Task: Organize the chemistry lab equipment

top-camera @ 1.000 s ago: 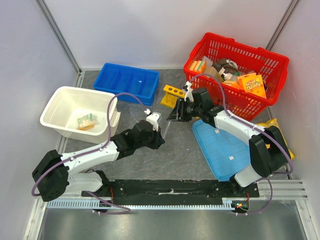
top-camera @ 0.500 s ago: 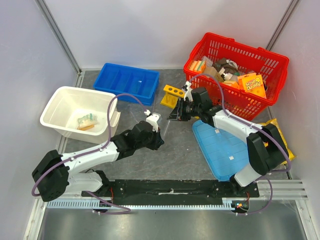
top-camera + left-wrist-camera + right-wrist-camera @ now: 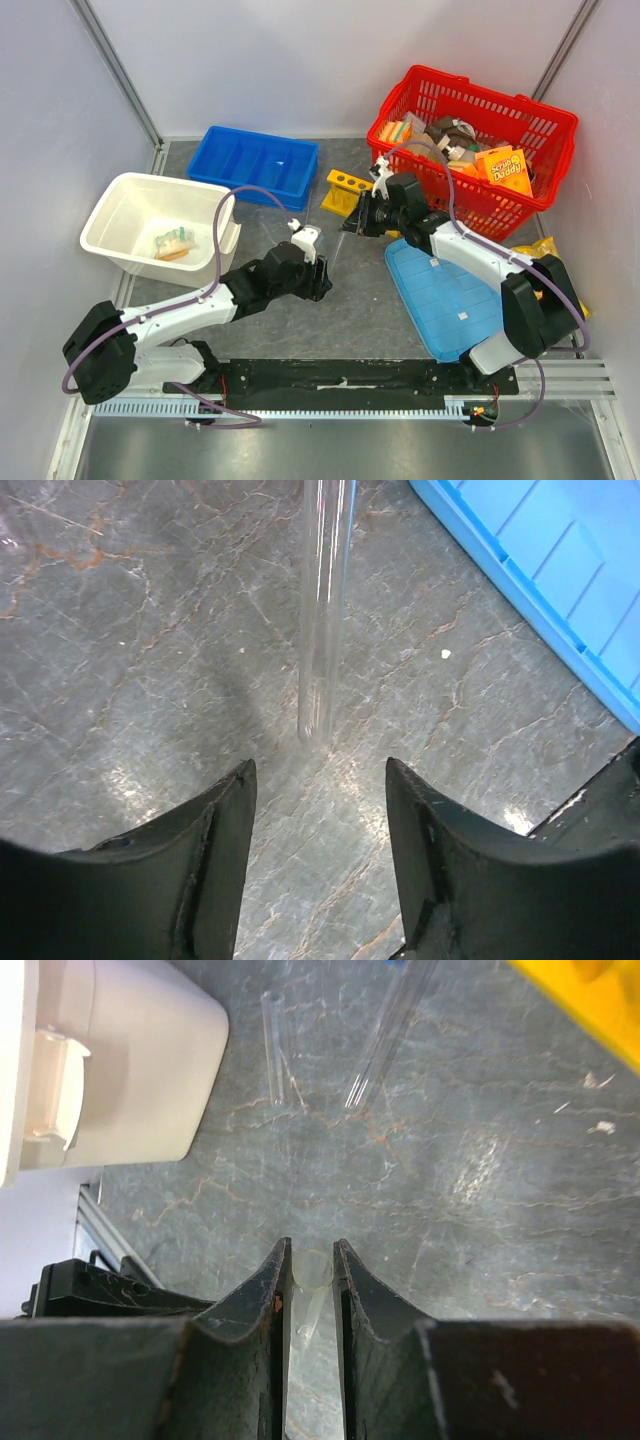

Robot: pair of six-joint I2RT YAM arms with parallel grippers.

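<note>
My right gripper [image 3: 313, 1250] is shut on a thin clear tube [image 3: 313, 1270], seen end-on between the fingertips. It hovers [image 3: 352, 225] just in front of the yellow test-tube rack [image 3: 345, 190], whose corner shows [image 3: 590, 1000] in the right wrist view. Two more clear tubes [image 3: 272, 1050] [image 3: 385, 1040] lie on the table ahead of it. My left gripper [image 3: 320, 770] is open and holds nothing; it sits mid-table [image 3: 318, 285]. A clear tube [image 3: 325, 610] stretches away from just beyond its tips. A small clear bag [image 3: 172, 243] lies in the white bin [image 3: 110, 215].
A blue divided tray [image 3: 255, 165] stands at the back. A light blue lid [image 3: 445, 295] lies flat on the right, its edge [image 3: 560, 570] beside my left fingers. The red basket [image 3: 480, 95] of packs fills the back right. A yellow chip bag [image 3: 555, 250] lies behind the right arm.
My left gripper has opened and now holds nothing. My right gripper has closed on a clear tube and shifted slightly up and to the right near the rack.
</note>
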